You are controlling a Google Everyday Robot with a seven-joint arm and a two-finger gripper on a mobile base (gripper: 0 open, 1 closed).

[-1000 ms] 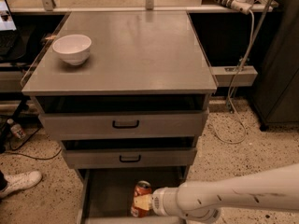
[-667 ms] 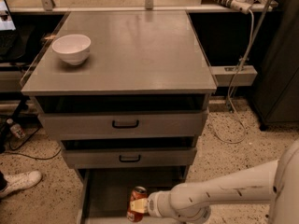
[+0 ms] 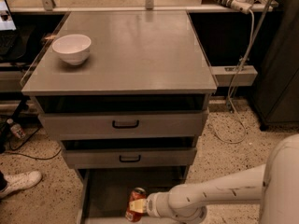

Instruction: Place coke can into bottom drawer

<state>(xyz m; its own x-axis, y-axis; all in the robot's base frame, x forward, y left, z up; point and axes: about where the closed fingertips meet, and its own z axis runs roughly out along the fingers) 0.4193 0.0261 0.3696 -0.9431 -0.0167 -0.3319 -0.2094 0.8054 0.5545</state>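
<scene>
Our arm [image 3: 219, 192] comes in from the lower right edge. A thick white shoulder segment fills that corner, and a slimmer forearm runs leftward, almost level, to a rounded wrist. The gripper [image 3: 146, 206] sits at the tip of that wrist, low in front of the cabinet and above the open bottom drawer [image 3: 105, 195]. The can [image 3: 136, 203] is right against it, leaning a little, its silver top up. The gripper is clamped on the can. We cannot tell whether the can's base touches the drawer floor.

The can is red-orange with white markings and a pale band around the middle, but we cannot read any lettering on it.

Above, the middle drawer [image 3: 129, 157] and the top drawer [image 3: 124, 124] each carry a black handle. A white bowl [image 3: 72, 48] stands on the cabinet top [image 3: 140, 55] near its left edge. A white shoe [image 3: 21, 181] rests on the speckled floor at the left.
</scene>
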